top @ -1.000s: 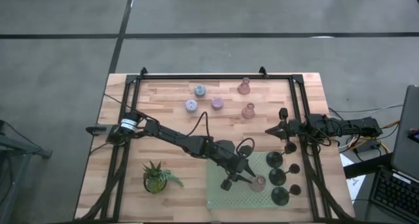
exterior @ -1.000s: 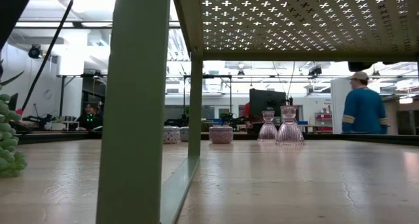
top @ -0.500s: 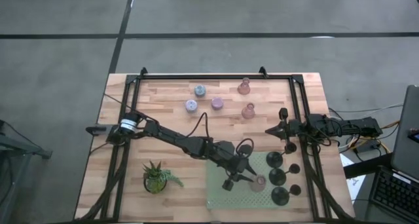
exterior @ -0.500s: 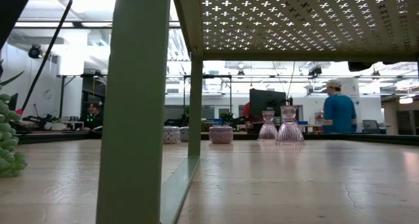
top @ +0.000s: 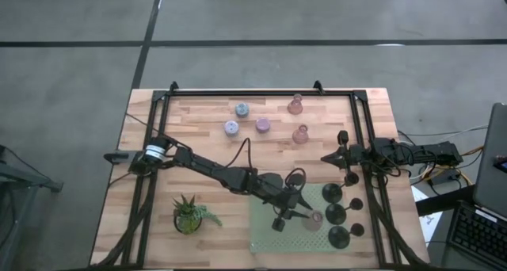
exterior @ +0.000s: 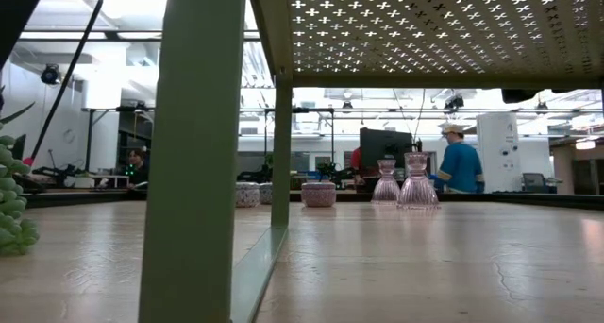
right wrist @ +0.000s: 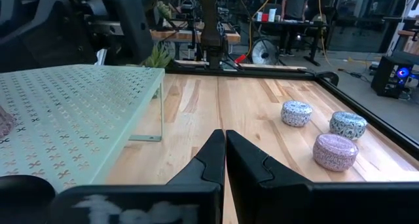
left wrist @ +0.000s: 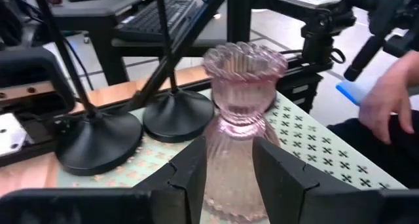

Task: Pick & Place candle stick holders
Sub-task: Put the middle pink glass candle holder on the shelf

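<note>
The pink holder (left wrist: 243,119) stands upright on my green perforated tray (top: 269,231), near the tray's right half, between the 2 fingers (left wrist: 190,178) of my left gripper (top: 299,216). The fingers sit just beside its ribbed body; I cannot tell if they press it. Just beside it on the tray stand 3 black round-based holders (top: 336,214) with thin stems. Farther up the wooden table (top: 198,128) are 2 more pink bell-shaped holders (top: 300,134), 1 short pink round holder (top: 262,125) and 2 pale-blue round holders (top: 231,127). A green potted plant (top: 188,214) sits left of the tray. My right gripper (top: 326,158) waits by the table's right edge, fingers pressed together, holding nothing.
</note>
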`<state>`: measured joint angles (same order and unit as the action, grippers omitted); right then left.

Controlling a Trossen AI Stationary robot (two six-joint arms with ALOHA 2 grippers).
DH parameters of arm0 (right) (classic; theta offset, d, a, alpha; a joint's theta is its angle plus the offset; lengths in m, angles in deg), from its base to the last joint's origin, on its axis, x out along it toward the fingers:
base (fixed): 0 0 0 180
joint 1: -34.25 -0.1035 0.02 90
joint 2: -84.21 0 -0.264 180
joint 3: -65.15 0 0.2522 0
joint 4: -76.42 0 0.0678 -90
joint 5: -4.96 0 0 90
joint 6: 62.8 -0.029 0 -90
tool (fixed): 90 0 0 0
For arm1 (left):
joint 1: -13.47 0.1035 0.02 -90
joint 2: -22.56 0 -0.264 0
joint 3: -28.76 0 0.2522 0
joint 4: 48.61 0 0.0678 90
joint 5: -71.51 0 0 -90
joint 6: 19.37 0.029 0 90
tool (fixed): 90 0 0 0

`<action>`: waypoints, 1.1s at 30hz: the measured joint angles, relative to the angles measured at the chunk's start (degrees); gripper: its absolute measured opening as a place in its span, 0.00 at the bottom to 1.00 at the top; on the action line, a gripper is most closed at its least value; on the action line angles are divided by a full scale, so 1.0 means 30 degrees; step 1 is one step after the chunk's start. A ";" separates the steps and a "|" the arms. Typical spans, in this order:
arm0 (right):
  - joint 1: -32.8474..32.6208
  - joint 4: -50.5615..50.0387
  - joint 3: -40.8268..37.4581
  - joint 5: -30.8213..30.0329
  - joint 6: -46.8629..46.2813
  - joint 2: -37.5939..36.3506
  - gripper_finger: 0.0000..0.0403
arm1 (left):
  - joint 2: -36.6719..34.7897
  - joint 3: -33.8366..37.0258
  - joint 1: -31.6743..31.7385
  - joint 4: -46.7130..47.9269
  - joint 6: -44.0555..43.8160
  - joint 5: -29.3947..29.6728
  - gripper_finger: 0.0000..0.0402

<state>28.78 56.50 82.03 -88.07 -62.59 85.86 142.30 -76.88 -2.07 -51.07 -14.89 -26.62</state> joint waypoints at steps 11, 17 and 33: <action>0.0000 -0.0007 0.0000 0.0000 0.0000 0.0000 0.02 | 0.0421 0.0002 -0.0055 -0.0366 -0.0776 -0.1134 0.31; 0.0000 -0.0003 0.0000 0.0000 0.0000 0.0000 0.02 | 0.1078 -0.0493 -0.0055 -0.0722 -0.1500 -0.2068 0.31; 0.0000 0.0000 0.0000 0.0000 0.0000 0.0000 0.02 | 0.1494 -0.1156 -0.0067 -0.0928 -0.1572 -0.3377 0.31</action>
<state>28.78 56.50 82.03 -88.07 -62.59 85.86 146.78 -80.35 -2.27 -53.85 -19.60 -36.76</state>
